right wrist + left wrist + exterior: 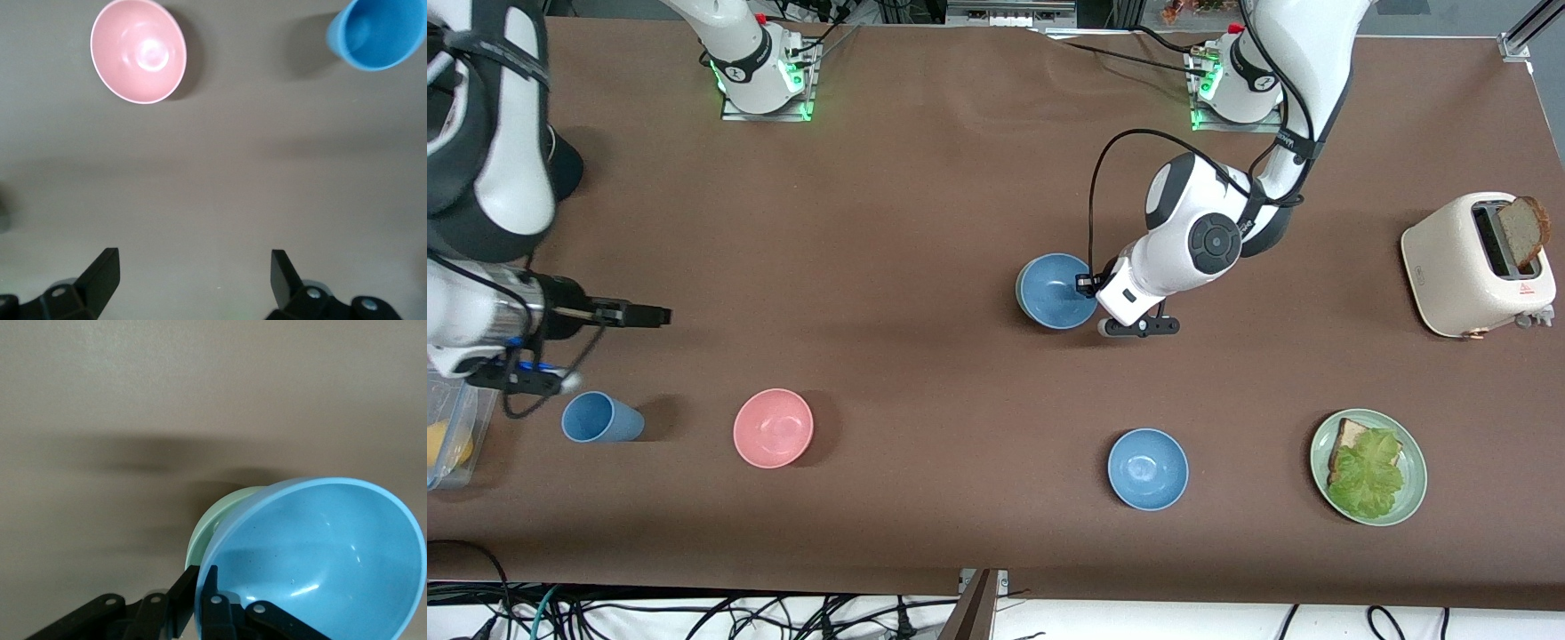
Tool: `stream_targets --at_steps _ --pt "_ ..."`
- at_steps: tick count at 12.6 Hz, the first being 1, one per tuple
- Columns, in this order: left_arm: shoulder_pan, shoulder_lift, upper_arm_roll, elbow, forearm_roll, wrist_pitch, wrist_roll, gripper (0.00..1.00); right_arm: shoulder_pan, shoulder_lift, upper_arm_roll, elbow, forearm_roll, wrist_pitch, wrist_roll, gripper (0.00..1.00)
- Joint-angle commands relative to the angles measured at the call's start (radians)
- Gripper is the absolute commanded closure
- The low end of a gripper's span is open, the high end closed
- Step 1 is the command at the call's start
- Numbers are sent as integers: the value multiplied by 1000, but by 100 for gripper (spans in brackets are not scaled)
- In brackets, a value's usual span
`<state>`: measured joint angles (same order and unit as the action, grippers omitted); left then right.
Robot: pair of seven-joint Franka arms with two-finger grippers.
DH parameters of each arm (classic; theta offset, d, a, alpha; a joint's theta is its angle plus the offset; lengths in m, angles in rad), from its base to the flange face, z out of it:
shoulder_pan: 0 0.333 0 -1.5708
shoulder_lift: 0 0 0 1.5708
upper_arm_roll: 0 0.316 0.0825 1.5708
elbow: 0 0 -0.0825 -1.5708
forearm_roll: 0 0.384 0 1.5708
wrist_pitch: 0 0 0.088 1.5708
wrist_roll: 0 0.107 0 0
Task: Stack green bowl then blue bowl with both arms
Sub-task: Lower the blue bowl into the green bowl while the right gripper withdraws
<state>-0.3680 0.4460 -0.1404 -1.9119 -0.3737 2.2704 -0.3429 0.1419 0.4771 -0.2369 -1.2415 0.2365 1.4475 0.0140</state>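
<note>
Front view: the blue bowl [1055, 290] sits mid-tabletop [925, 204], with the left gripper [1092, 286] at its 3 o'clock rim. The right gripper [636, 314] hangs over bare tabletop at the right arm's end.

Left wrist view: the left gripper [199, 587] pinches the blue bowl's [320, 553] rim; the green bowl [223, 520] is beneath.

Right wrist view: the right gripper [193, 270] is spread wide, the pink bowl [138, 51] at 11 o'clock, the blue cup [378, 31] at 1 o'clock.
</note>
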Motion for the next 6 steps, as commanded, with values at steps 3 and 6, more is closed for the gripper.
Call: stream_targets --at_steps 3,6 --pt "-14 -3 -4 11 -20 -88 -27 100 -53 -136 30 -61 -141 -32 -100 0" --pt "-16 0 -7 11 -19 -89 -27 100 -88 -201 67 -64 -213 5 -95 0"
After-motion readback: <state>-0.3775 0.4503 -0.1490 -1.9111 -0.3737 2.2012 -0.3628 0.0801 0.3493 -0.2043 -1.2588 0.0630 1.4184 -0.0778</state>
